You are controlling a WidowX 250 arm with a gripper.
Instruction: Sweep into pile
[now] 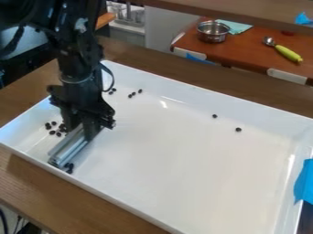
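The gripper [83, 129] is positioned over the left part of the tray, pointing down, and is clamped on a grey metal bar [73, 145]. The bar extends from between the fingers toward the near wall of the tray, on a slant to the lower left of the view. Whether the bar bears on the tray floor cannot be determined

Small dark pieces are distributed around the gripper as follows. Immediately to its left, a loose cluster [52, 133] lies beside the bar. Below the gripper, a few pieces [69, 167] lie close against the lower end of the bar. Just beyond the gripper, beside the arm, is a small group [112, 92]; slightly farther to the right is a row of three [132, 96]. Two single pieces lie well apart from the gripper, to its right: one nearer [214, 116], one farther [238, 130]

The white tray [183, 160] extends under the gripper and to its right, and rests on a brown wooden table [36, 183]. Blue tape [304, 183] is on the tray's far right end. Beyond the tray, up and to the right of the gripper, a reddish-brown surface [250, 51] carries a metal pot [213, 32], a teal cloth [235, 26] and a spoon with a green handle [287, 53]
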